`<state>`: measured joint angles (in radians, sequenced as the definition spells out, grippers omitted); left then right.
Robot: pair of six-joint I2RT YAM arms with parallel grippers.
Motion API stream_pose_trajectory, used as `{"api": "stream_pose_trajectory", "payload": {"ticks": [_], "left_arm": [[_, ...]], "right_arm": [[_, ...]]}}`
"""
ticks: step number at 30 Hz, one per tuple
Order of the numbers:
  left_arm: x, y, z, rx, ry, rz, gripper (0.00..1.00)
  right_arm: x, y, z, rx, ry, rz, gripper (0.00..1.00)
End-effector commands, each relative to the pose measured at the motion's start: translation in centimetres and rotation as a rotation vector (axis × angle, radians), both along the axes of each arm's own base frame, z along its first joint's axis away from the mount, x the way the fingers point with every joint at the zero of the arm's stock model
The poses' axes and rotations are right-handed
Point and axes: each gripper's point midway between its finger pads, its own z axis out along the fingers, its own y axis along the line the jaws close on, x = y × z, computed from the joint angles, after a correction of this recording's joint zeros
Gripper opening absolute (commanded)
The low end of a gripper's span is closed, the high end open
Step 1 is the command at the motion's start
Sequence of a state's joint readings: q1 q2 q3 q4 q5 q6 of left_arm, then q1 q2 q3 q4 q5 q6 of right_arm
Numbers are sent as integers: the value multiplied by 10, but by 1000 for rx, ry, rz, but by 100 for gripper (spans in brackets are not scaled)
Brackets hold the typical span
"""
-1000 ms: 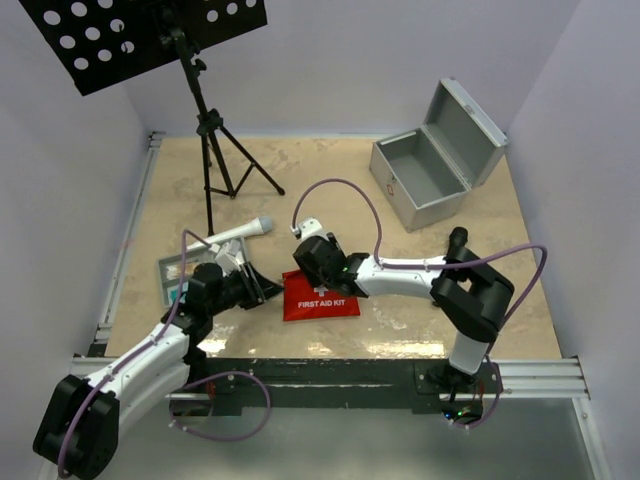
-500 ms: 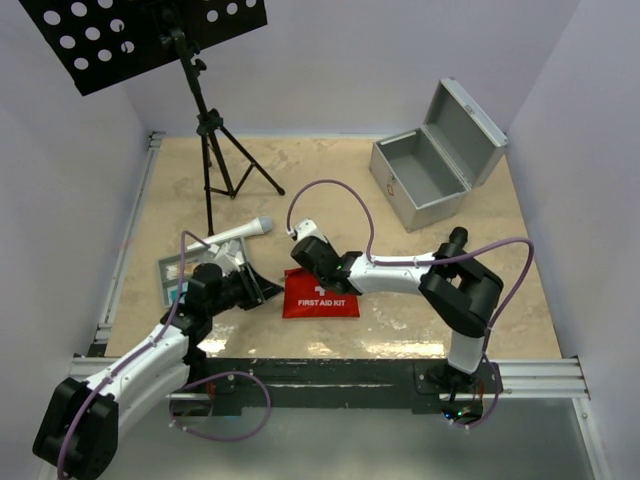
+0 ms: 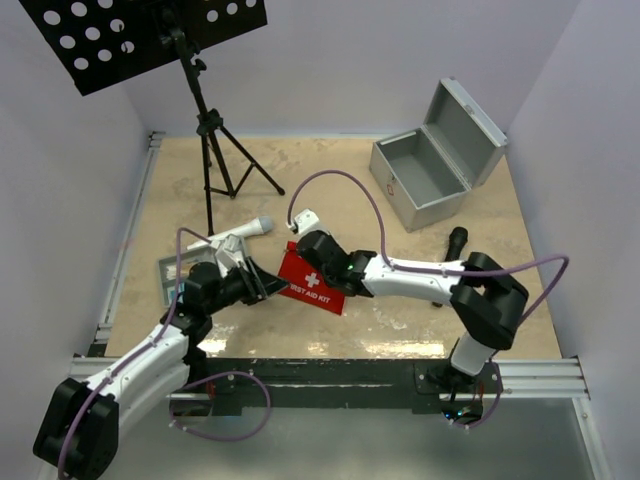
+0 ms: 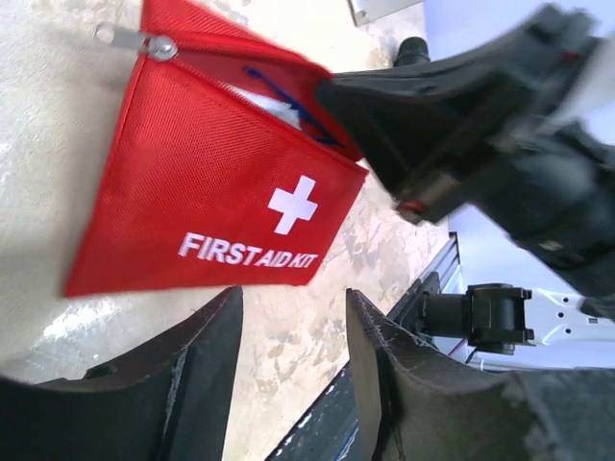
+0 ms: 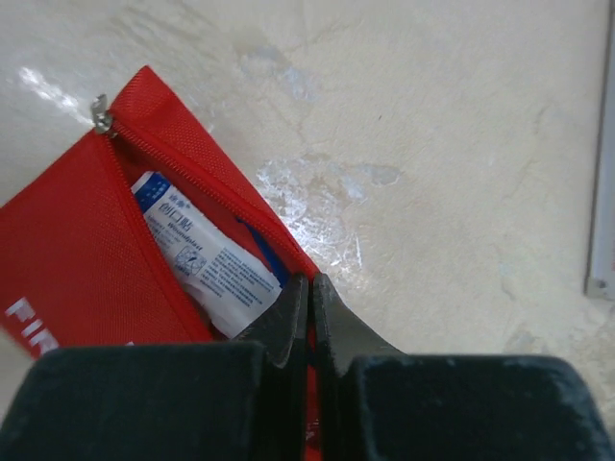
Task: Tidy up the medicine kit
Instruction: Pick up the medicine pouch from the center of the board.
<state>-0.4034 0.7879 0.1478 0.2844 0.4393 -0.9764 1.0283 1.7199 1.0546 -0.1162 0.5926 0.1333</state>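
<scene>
Red fabric "FIRST AID KIT" pouch [image 3: 312, 281] sits tilted between both claws, unzipped, white packet [image 5: 213, 267] inside. Right claw [image 5: 308, 300] pinches its open top edge. Left claw [image 4: 288, 336] spread, pouch just ahead, untouched.

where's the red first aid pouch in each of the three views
Top external: red pouch at table centre, between the two arms, tilted, right end effector shut on its far edge.
Left wrist: fills the upper left, white cross and lettering facing the camera, left end effector open just below.
Right wrist: lower left, zip open, a white packet showing inside.
Shared landmark: the zipper pull at the pouch's corner.
</scene>
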Motion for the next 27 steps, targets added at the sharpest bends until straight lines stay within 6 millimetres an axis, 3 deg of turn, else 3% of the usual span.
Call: {"api": "stream_pose_trajectory", "payload": {"ticks": [1, 10, 12, 17, 23, 27], "left_arm": [[8, -1, 35, -71, -121, 15, 56], [39, 33, 112, 44, -385, 214, 79], [44, 37, 130, 90, -451, 220, 79], [49, 31, 132, 167, -522, 131, 76], [26, 3, 138, 66, -635, -133, 71], [16, -6, 139, 11, -639, -220, 70]], "right_arm": [[-10, 2, 55, 26, -123, 39, 0], [-42, -7, 112, 110, -225, 150, 0], [-49, -10, 121, 139, -242, 182, 0], [-61, -18, 145, 214, -264, 238, 0], [-74, -22, 164, 247, -252, 304, 0], [-81, -22, 170, 262, -245, 346, 0]]}}
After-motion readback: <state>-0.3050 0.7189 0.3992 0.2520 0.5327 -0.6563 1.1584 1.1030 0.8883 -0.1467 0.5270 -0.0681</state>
